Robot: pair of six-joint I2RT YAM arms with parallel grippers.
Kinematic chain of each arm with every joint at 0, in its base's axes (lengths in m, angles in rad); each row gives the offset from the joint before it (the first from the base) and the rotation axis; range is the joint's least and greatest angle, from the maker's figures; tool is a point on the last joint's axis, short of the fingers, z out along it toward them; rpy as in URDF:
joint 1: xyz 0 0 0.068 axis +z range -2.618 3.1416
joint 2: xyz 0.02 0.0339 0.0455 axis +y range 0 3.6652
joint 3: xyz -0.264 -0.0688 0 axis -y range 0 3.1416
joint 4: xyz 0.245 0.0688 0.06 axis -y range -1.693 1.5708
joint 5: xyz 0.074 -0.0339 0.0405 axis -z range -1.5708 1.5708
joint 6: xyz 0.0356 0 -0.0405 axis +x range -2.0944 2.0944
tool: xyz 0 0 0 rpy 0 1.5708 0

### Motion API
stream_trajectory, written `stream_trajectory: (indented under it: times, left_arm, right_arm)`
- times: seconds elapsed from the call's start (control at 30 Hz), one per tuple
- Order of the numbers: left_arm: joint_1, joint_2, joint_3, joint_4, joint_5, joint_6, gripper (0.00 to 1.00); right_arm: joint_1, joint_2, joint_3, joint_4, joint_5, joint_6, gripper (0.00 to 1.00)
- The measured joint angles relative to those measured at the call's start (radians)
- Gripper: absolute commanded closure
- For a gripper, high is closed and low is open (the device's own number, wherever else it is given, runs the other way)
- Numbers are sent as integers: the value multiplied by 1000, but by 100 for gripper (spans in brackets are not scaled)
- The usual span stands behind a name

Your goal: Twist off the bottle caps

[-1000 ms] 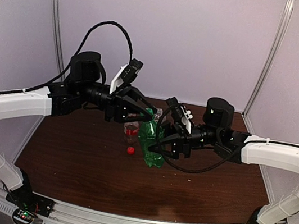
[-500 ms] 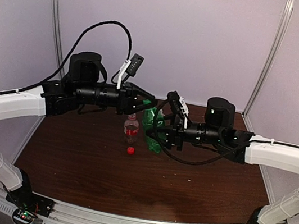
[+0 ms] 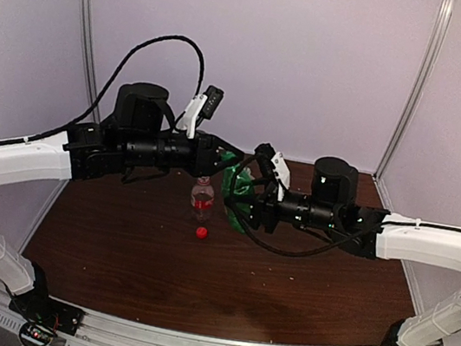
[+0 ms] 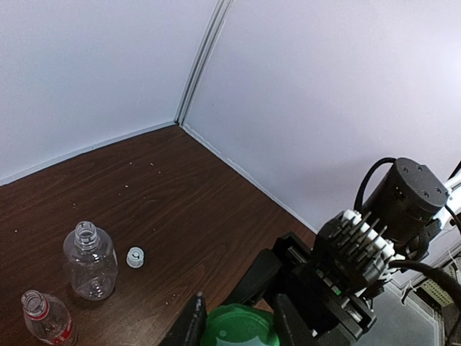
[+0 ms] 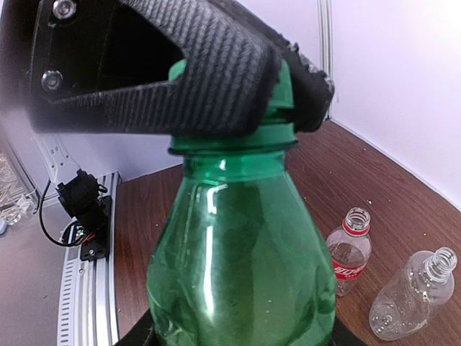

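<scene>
Green bottle (image 5: 238,245), glossy and translucent, gripped by right fingers (image 3: 243,214); left fingers (image 5: 209,79) pinch its cap (image 4: 238,328).

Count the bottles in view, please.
3: the green bottle, held by the right gripper; the red-label bottle, standing on the table; the rounded clear bottle, standing next to it.

No word, brand or number could be read anywhere. The small clear bottle (image 5: 348,249) wore a red label (image 5: 346,272) with pale marks on it, too small and blurred to make out as letters.
</scene>
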Motion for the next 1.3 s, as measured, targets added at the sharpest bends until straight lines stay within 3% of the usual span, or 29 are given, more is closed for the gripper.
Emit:
stream_trajectory:
  times: [0.13,0.3,0.63,0.83,1.03,1.3]
  left_arm:
    - [5,-4,-1,-5,-7,20,44]
    - [35,-39,-27,5,48,64,27]
    - [103,-94,-79,53,397,205,20]
    - [105,-98,-89,105,620,278,25]
    - [104,-88,-108,147,750,303,44]
    - [105,-63,-117,166,806,305,63]
  right_arm:
    - [-6,-8,-8,-5,14,2,62]
    - [-23,-27,-18,-23,13,-5,61]
    - [-23,-34,-16,-66,-236,-47,58]
    - [-23,2,34,-65,-454,-39,58]
    - [-23,45,47,-16,-596,13,57]
    - [-23,60,47,32,-664,58,58]
